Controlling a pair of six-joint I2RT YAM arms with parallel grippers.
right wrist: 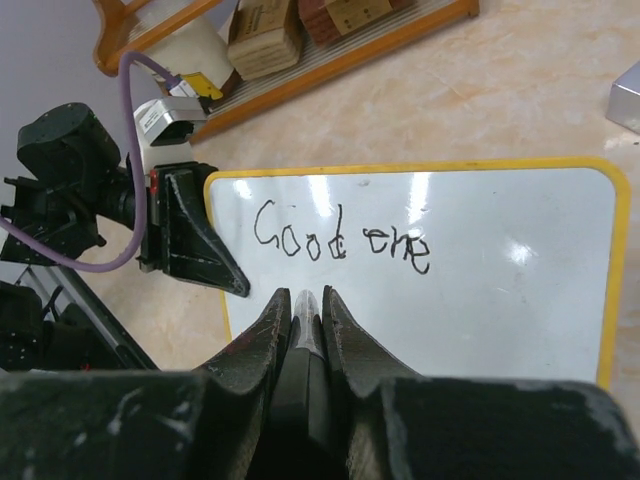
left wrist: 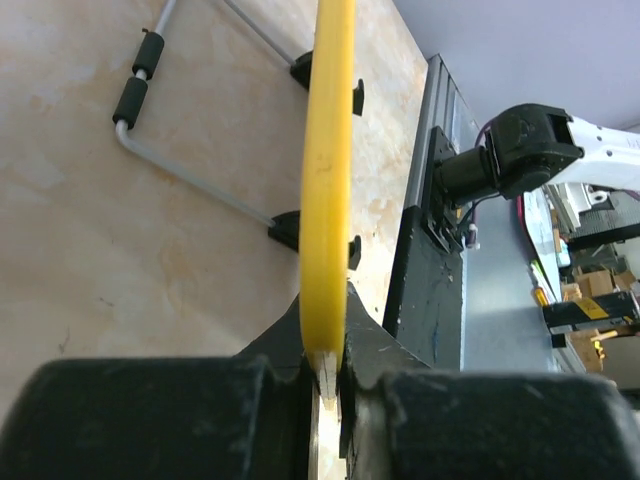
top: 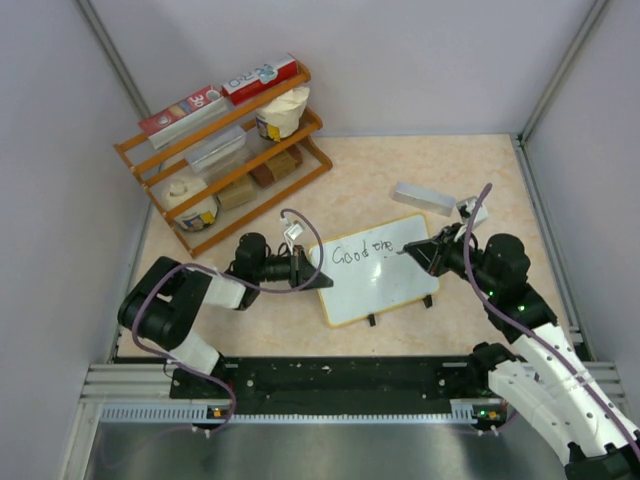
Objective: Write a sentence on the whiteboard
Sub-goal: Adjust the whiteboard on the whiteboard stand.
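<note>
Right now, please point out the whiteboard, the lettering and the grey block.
whiteboard [right wrist: 500, 310]: right wrist view, bare white surface.
lettering [right wrist: 335, 240]: right wrist view, on the word Good.
grey block [top: 423, 198]: top external view, its upper face.

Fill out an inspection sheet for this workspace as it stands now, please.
Surface: beige marbled tabletop.
Job's things: whiteboard resting on two black feet; sentence reads "Good" plus an unclear second word, one line.
Clutter: grey block beyond the board; wooden rack of boxes and tubs, far left.
Grippers: left gripper shut on the whiteboard's edge; right gripper shut on marker, contact with board unclear.
Cables: purple cable looped along each arm.
Surroundings: grey enclosure walls; metal rail at near edge.
</note>
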